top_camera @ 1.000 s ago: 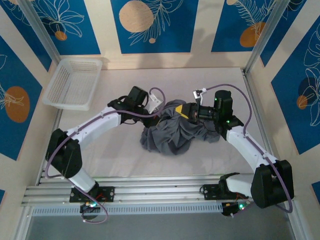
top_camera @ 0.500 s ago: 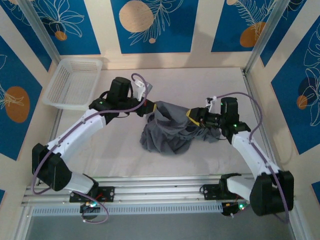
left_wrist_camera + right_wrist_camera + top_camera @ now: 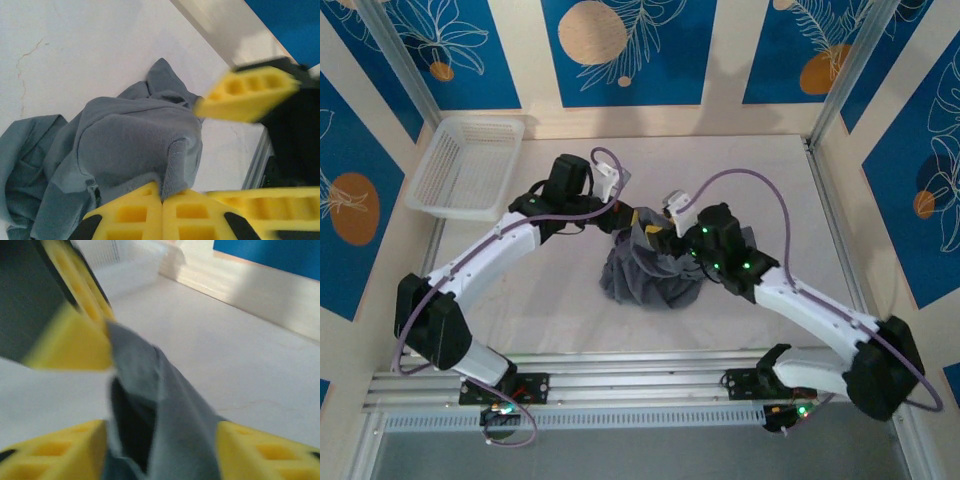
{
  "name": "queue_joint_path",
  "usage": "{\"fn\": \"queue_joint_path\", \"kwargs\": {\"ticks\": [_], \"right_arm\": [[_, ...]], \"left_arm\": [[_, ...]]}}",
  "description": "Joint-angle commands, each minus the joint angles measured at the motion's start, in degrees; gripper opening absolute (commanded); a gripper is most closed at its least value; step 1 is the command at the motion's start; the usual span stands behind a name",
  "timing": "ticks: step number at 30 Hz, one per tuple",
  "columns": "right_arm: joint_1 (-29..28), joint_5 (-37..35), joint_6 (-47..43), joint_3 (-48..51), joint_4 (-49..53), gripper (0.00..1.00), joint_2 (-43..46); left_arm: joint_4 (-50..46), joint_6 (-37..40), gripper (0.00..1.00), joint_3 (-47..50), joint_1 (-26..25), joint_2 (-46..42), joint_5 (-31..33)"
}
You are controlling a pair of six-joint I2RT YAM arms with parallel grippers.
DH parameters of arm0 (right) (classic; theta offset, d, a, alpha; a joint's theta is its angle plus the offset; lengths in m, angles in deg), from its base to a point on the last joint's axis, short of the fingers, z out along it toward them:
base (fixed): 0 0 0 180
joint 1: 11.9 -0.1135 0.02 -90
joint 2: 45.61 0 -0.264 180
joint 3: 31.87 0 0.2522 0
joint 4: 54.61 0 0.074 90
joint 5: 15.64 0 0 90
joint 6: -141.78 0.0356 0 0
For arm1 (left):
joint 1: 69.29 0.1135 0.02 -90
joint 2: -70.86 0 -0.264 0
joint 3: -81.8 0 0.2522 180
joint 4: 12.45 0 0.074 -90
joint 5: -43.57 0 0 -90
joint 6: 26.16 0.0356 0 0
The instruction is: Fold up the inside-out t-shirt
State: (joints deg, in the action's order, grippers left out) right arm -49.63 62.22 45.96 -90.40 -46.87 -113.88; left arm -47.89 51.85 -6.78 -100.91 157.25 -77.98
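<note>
Shirt: the grey t-shirt [image 3: 650, 280] sits bunched in a heap near the middle of the table [image 3: 550, 300]. One peak of cloth is lifted toward the far side, well apart from the white basket [image 3: 470, 165] in the far left corner.
Left pincer: my left pincer [image 3: 161, 200] is clamped tight on a fold of that raised peak, and the cloth hangs from it like a hood.
Right pincer: my right pincer [image 3: 161, 445] stands wide and grips nothing. A ridge of the raised cloth runs between its fingers, with the left pincer just beside it.
Risk, collision: both pincers crowd the same peak, so I judge a careless close could strike the left one's yellow finger instead of taking cloth.
Risk, wrong layer: the cloth is doubled and creased here. The right pincer may catch several layers or a mid-panel fold rather than an edge, leaving the shirt twisted once spread.
Risk, slip: the left grip looks thin, and a sideways tug could pull it free and drop the heap.
Stage: as I judge it, nothing is folded yet, and spreading comes first.
</note>
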Motion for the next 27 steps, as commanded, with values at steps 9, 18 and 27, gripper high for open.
{"fn": "queue_joint_path", "kwargs": {"ticks": [9, 18, 27], "right_arm": [[7.4, 32.7, 3.2, -4.7, 3.6, 0.00, 0.9], [16.3, 65.5, 35.0, -3.5, -7.4, 0.00, 2.3], [17.0, 59.6, 32.5, -2.9, -5.6, 0.00, 1.7]], "left_arm": [[-5.2, 2.4, 0.00, -2.9, 1.6, 0.2, 10.9], [-1.2, 6.8, 0.06, -4.3, 5.2, 7.6, 8.9], [-0.9, 0.3, 0.50, 6.7, 5.6, -7.7, -6.6]]}}
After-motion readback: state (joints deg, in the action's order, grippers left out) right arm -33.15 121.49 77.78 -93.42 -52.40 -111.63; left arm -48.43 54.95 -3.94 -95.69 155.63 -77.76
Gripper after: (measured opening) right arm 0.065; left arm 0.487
